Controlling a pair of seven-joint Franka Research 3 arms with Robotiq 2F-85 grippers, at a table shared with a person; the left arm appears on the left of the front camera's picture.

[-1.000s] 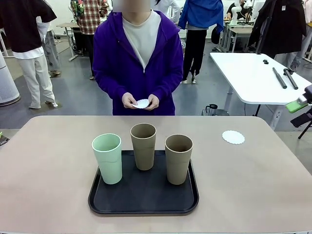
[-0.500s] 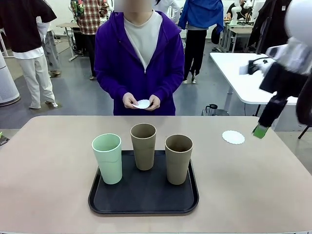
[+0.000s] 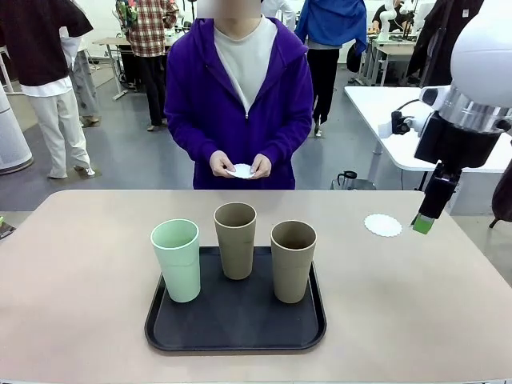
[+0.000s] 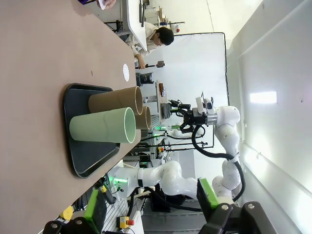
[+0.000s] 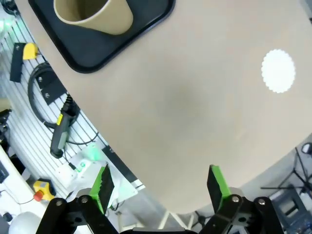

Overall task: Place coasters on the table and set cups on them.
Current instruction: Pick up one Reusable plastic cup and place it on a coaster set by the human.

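The green cup (image 3: 176, 260) and two tan cups (image 3: 235, 239) stand on the tray (image 3: 232, 334) at mid desk (image 3: 80, 304). One coaster (image 3: 382, 225) lies on the desk near the right end effector (image 5: 157, 187), which is wide and empty; the left end effector (image 4: 151, 204) is wide too. The person's hands (image 3: 262, 166) hold another coaster (image 3: 240, 170).

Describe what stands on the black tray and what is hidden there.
A mint green cup, a middle tan cup and a right tan cup stand upright on the black tray. Their bases cover the tray, so anything under them is hidden.
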